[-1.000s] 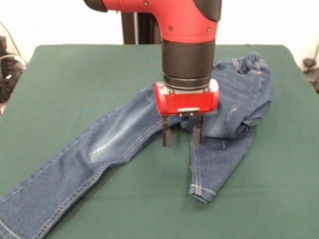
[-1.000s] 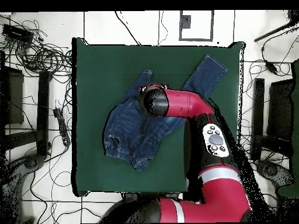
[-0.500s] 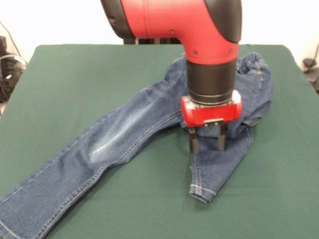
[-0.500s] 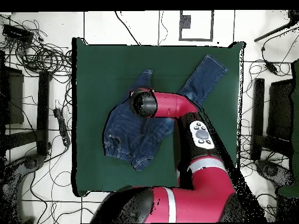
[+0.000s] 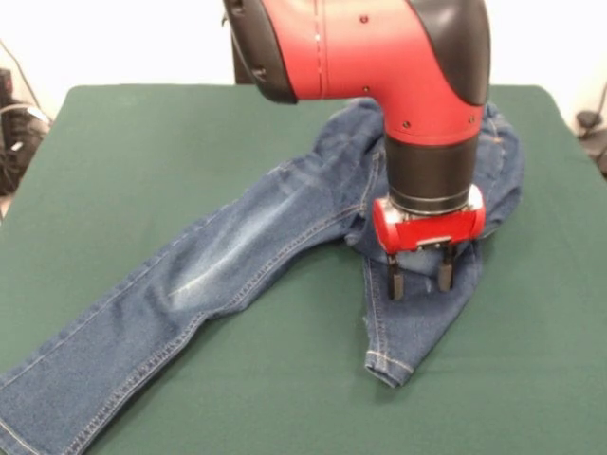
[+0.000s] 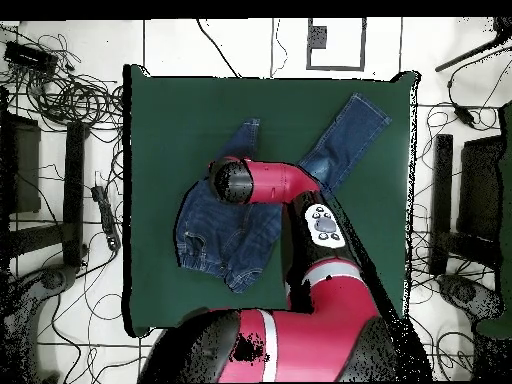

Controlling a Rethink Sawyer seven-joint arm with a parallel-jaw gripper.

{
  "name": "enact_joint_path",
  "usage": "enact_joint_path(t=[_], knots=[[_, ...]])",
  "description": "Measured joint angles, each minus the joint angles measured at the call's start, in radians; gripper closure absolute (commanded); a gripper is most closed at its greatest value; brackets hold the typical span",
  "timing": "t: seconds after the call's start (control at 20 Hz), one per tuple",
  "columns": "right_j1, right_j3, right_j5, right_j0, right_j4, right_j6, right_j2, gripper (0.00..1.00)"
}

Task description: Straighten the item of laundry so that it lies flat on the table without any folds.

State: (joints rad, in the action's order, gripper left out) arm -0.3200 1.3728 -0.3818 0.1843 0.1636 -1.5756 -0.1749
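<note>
I saw the jeans (image 5: 256, 246) lying on the green felt-like bench (image 5: 142, 142), not flat. In the front view, one leg ran straight and long on a diagonal, from the bunched waist at the upper right down to a cuff at the lower left corner. The other leg was much shorter in outline, pointing down toward the near edge and ending in a hemmed cuff with tan stitching. The waist end was humped and creased, with folds near the elastic band. The denim was mid blue, with a pale faded streak along the long leg's thigh.

From overhead, the jeans (image 6: 225, 235) sat left of the bench's (image 6: 160, 120) middle, the long leg reaching toward the upper right corner.

The gripper (image 5: 420, 278) hung over the short leg just below the bunched seat, its two dark fingers (image 5: 395, 282) spread apart and pointing down, holding nothing. I could not tell whether their tips touched the cloth.
</note>
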Motion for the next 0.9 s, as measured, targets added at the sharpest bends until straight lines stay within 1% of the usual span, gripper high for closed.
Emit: enact_joint_path(t=[0.25, 0.3, 0.9], knots=[[0.009, -0.023, -0.002, -0.017, 0.0, 0.0, 0.016, 0.0], [0.011, -0.032, -0.002, -0.019, 0.0, 0.0, 0.024, 1.0], [0.019, -0.051, -0.002, -0.016, -0.002, 0.0, 0.027, 1.0]])
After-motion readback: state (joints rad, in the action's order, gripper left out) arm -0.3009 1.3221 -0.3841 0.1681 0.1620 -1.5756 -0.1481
